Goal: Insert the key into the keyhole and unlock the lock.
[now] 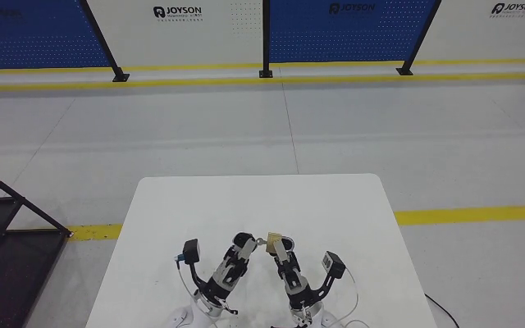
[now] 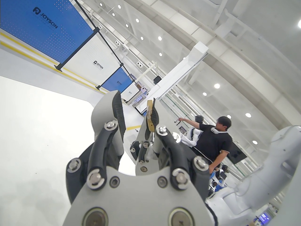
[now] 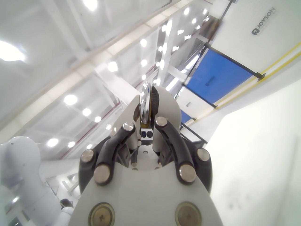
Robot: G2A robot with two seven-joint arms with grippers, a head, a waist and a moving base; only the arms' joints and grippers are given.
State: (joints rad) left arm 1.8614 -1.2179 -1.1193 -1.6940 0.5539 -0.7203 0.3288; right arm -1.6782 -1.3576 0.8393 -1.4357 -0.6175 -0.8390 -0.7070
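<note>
A brass padlock [image 1: 275,241] is held well above the white table [image 1: 246,205], near its front edge and between my two arms. My right gripper [image 1: 282,248] is shut on it. In the right wrist view a chrome, shackle-like part of the lock [image 3: 145,105] is clamped between the right gripper [image 3: 149,90]'s fingers. My left gripper [image 1: 248,243] is close beside the lock, and a small silver piece [image 1: 260,242] bridges the gap. In the left wrist view the left gripper [image 2: 135,96] is open. The brass piece [image 2: 149,115] seen beyond its fingers is the padlock, held by my right gripper.
Both arms rise from the table's front edge, and bare tabletop stretches beyond them. Past the table are a grey floor with yellow lines [image 1: 246,82] and blue and white partition panels [image 1: 344,29].
</note>
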